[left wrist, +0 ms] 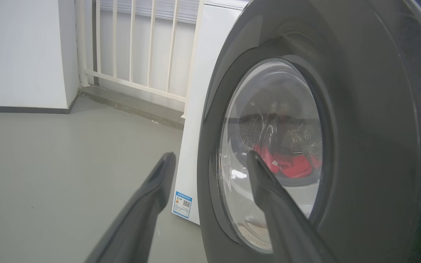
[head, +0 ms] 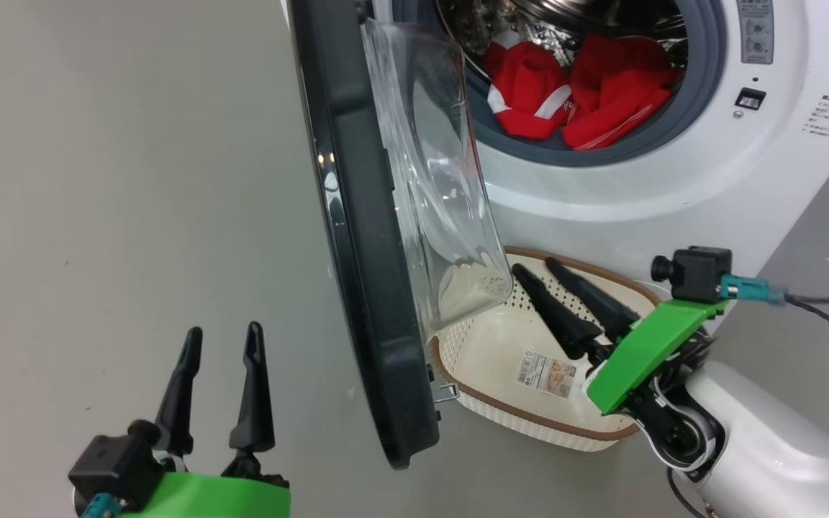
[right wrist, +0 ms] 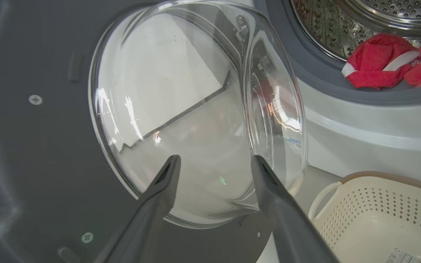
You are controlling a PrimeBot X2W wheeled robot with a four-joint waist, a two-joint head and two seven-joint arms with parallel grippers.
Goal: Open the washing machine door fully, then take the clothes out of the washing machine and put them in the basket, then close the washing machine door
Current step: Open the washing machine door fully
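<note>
The washing machine (head: 673,180) stands at the upper right with its door (head: 364,252) swung out edge-on, black rim toward me and glass bowl (head: 436,180) bulging right. Red clothes (head: 573,93) lie in the steel drum. The cream basket (head: 490,414) sits on the floor below the opening. My right gripper (head: 535,267) hangs open over the basket, nothing between its fingers; in its wrist view the right gripper (right wrist: 215,160) points at the door's inner bowl (right wrist: 196,109), with the clothes (right wrist: 378,65) and basket (right wrist: 389,177) to the right. My left gripper (head: 224,331) is open, left of the door; from its wrist the left gripper (left wrist: 210,157) faces the door's outer face (left wrist: 360,128).
Grey floor (head: 112,216) spreads wide to the left of the door. A paper label (head: 547,374) lies inside the basket. A white railing (left wrist: 133,47) and a white wall (left wrist: 16,54) stand behind the machine. A small blue label (left wrist: 182,204) marks the machine's side.
</note>
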